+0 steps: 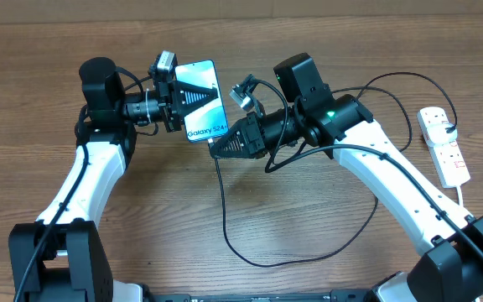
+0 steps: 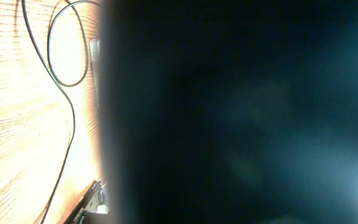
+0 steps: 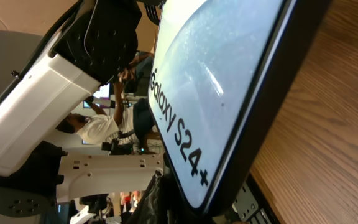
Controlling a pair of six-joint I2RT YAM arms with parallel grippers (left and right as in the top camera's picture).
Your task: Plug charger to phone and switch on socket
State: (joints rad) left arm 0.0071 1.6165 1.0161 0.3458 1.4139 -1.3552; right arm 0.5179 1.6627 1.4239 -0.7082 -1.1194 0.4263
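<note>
We find the phone (image 1: pixel 201 99) lifted off the tabletop (image 1: pixel 325 201), screen up and tilted. The left gripper (image 1: pixel 181 101) is pinching it across the middle, from its left long side. In the left wrist view the handset fills nearly everything, so the fingers themselves are hidden.

The right gripper (image 1: pixel 223 146) sits just beside the phone's lettered end. The charger (image 1: pixel 222 201) trails out from under its tip and loops across the tabletop. The jaws are pinching the connector, with its tip at the phone's lettered end.

The socket (image 1: pixel 444 144) lies well apart at the far right, and its switch position is unreadable.

Risks noted:
- A push from the right gripper against a phone held across its middle could pivot or slip it in the grasp.
- A connector arriving off-axis could jam or scrape the edge.
- Slack cable could snag when the arm travels to the socket.
</note>
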